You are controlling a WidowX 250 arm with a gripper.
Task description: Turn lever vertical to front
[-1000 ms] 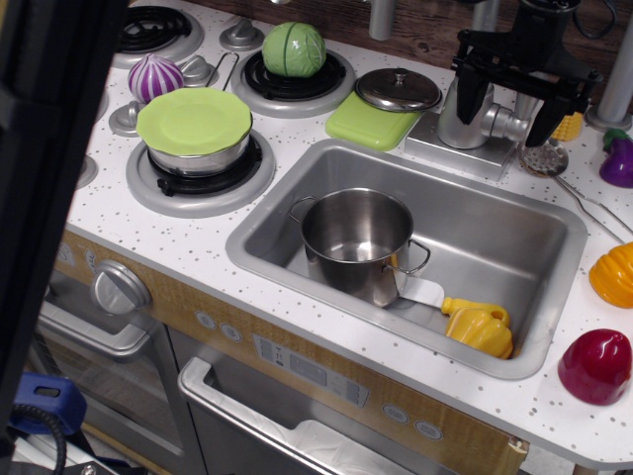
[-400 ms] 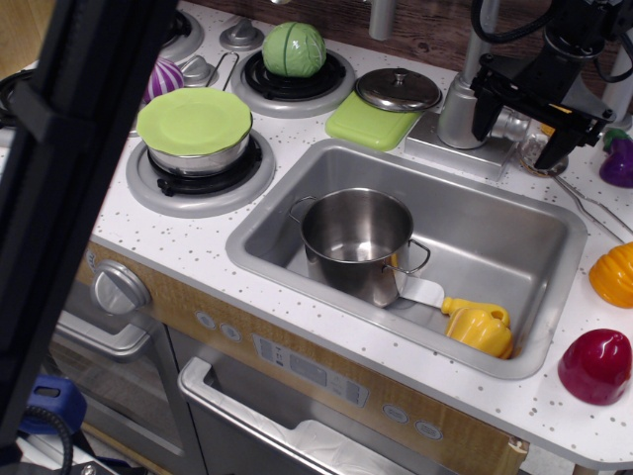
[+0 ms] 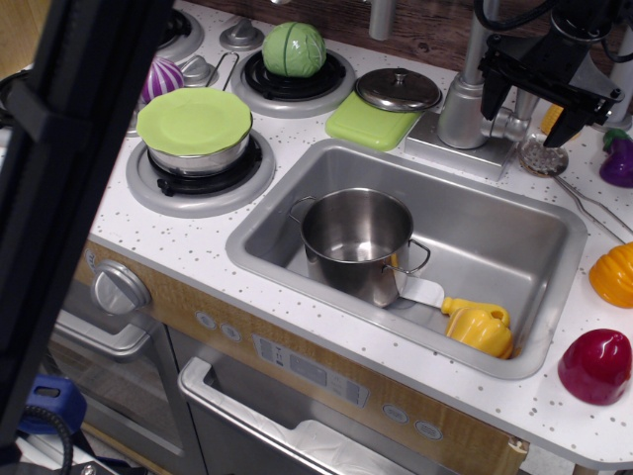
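Rising off the chrome tap's cylindrical body (image 3: 461,111), the black two-fingered gripper (image 3: 535,109) is now sitting higher than a moment ago, fingers spread and holding nothing. The slim silver-grey paddle lever (image 3: 524,109) is standing upright between them; the turn is looking unfinished.
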